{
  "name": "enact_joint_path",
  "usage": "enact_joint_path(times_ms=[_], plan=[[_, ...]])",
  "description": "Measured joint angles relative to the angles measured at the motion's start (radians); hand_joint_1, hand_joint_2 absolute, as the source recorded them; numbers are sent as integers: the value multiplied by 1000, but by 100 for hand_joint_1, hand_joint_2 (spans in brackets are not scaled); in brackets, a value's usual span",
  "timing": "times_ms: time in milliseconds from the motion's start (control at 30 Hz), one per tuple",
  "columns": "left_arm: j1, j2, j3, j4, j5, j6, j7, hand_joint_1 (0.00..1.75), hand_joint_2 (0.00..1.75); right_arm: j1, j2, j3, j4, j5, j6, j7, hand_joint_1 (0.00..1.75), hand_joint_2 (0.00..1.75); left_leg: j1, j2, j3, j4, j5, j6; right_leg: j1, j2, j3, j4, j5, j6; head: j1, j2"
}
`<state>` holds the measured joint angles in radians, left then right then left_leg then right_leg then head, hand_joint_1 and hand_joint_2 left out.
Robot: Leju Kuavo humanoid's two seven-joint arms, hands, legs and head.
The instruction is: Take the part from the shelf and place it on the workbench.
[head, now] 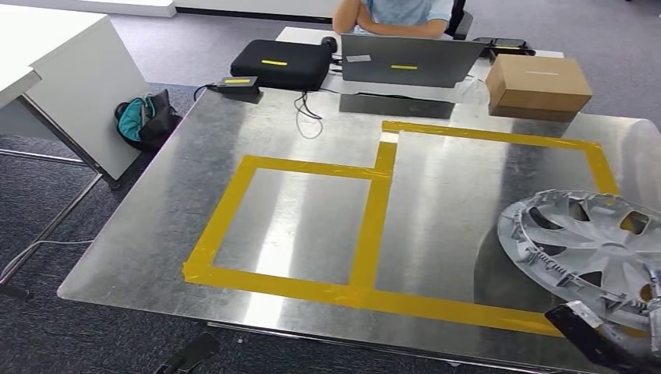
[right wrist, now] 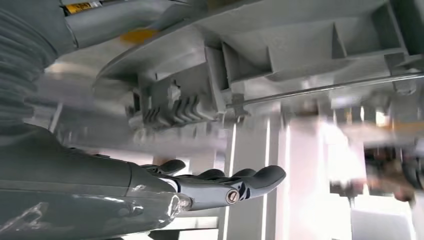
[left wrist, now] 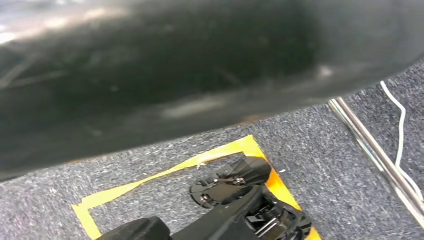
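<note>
The part is a silver wheel cover (head: 592, 241), tilted just above the right side of the steel workbench (head: 296, 226), with its shadow on the metal beneath it. It overlaps the right end of the yellow tape outline (head: 366, 234). My right hand (head: 616, 327) holds it by its near rim at the bottom right corner of the head view. The right wrist view looks up at the ribbed, clipped inside of the wheel cover (right wrist: 280, 60), and the hand's dark fingers (right wrist: 230, 182) stretch out straight below it.
Along the bench's far edge stand a black case (head: 281, 64), a grey laptop (head: 407, 61) and a cardboard box (head: 538, 84). A person sits behind the laptop. A white desk (head: 54, 78) with a bag beside it stands to the left.
</note>
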<state>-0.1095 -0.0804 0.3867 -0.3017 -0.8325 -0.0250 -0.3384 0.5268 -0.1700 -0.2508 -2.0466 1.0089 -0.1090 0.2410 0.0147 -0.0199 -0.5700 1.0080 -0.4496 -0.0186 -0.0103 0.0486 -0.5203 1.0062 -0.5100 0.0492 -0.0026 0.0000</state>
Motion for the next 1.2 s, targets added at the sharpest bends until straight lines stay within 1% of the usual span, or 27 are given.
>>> enact_joint_path(times_ms=[67,133,233,300,333,433,500,567,633,733,833,900,967,1067,1200], plan=[[1,2,-2,0,12,0,-1,0,0,0,0,-1,1,-141,103,23,0,175,0,0,0,0,0,0,0,0,0,0,0,0,0,0],[2,5,-8,0,23,-1,-2,0,0,2,-2,-2,1,-280,183,59,0,175,0,0,0,0,0,0,0,0,0,0,0,0,0,0],[3,11,-18,0,38,-8,-9,0,0,10,-14,-2,1,-496,253,120,0,175,0,0,0,0,0,0,0,0,0,0,0,0,0,0],[3,14,-23,0,46,-14,-15,0,0,19,-28,-3,1,-615,268,153,0,175,0,0,0,0,0,0,0,0,0,0,0,0,0,0],[3,16,-24,0,48,-15,-17,0,0,25,-35,-4,1,-653,270,164,0,175,0,0,0,0,0,0,0,0,0,0,0,0,0,0],[3,19,-29,0,51,-18,-19,0,0,35,-53,-8,1,-730,272,190,0,175,0,0,0,0,0,0,0,0,0,0,0,0,0,0],[3,20,-36,0,53,-21,-19,0,0,43,-69,-11,1,-820,270,218,0,175,0,0,0,0,0,0,0,0,0,0,0,0,0,0],[2,22,-44,1,55,-24,-19,0,0,57,-94,-12,0,-911,261,238,0,175,0,0,0,0,0,0,0,0,0,0,0,0,0,0],[1,23,-50,1,57,-25,-19,0,0,74,-120,-12,-3,-957,252,243,0,175,0,0,0,0,0,0,0,0,0,0,0,0,0,0],[0,23,-58,2,60,-26,-19,0,0,95,-151,-11,-8,-982,228,239,0,175,0,0,0,0,0,0,0,0,0,0,0,0,0,0],[0,24,-67,2,71,-23,-19,0,0,104,-168,-5,-8,-982,182,214,0,175,0,0,0,0,0,0,0,0,0,0,0,0,0,0],[1,24,-70,2,82,-19,-22,0,0,104,-171,1,-9,-967,150,179,0,175,0,0,0,0,0,0,0,0,0,0,0,0,0,0],[4,24,-70,2,96,-13,-29,0,0,104,-167,9,-16,-927,116,116,0,175,0,0,0,0,0,0,0,0,0,0,0,0,0,0],[14,24,-70,2,118,-2,-43,0,0,102,-140,28,-53,-767,52,-2,0,175,0,0,0,0,0,0,0,0,0,0,0,0,0,0],[33,23,-69,2,136,11,-57,0,0,106,-65,87,-134,-490,-71,-132,0,175,1,0,0,-1,0,0,1,0,-1,0,-1,-1,0,0]])
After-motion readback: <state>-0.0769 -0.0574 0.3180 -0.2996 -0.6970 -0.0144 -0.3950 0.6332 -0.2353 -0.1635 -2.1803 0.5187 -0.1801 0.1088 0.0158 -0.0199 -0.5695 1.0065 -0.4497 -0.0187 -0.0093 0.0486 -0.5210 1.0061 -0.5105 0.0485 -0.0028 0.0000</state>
